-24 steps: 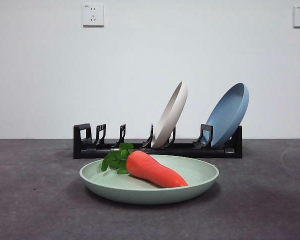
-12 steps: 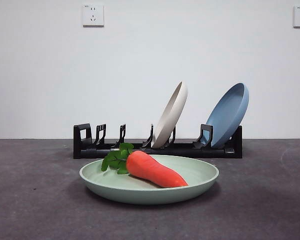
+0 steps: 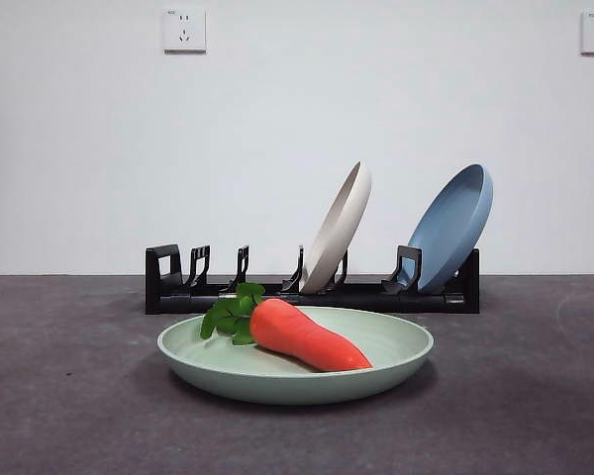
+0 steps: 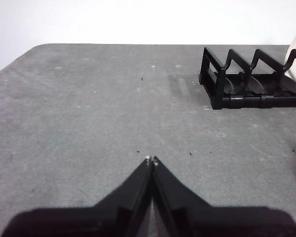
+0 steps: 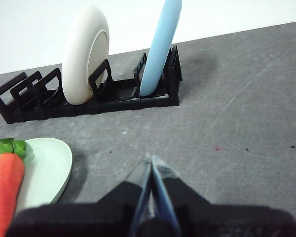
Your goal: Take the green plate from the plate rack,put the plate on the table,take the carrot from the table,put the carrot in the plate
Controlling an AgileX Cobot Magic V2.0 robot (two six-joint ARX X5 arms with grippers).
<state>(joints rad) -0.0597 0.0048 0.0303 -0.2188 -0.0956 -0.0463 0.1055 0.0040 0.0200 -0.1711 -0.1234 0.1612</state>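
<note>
The green plate (image 3: 295,361) lies flat on the dark grey table (image 3: 59,396), in front of the black plate rack (image 3: 312,282). The carrot (image 3: 305,334) lies in the plate, leaves toward the rack. The plate (image 5: 47,168) and carrot (image 5: 4,190) also show in the right wrist view. My right gripper (image 5: 152,160) is shut and empty, hovering over bare table beside the plate. My left gripper (image 4: 151,159) is shut and empty over bare table, short of the rack's end (image 4: 251,79). Neither arm shows in the front view.
A cream plate (image 3: 339,226) and a blue plate (image 3: 453,228) stand tilted in the rack's right half; its left slots are empty. Both also show in the right wrist view, the cream plate (image 5: 86,54) and the blue plate (image 5: 160,47). A white wall stands behind.
</note>
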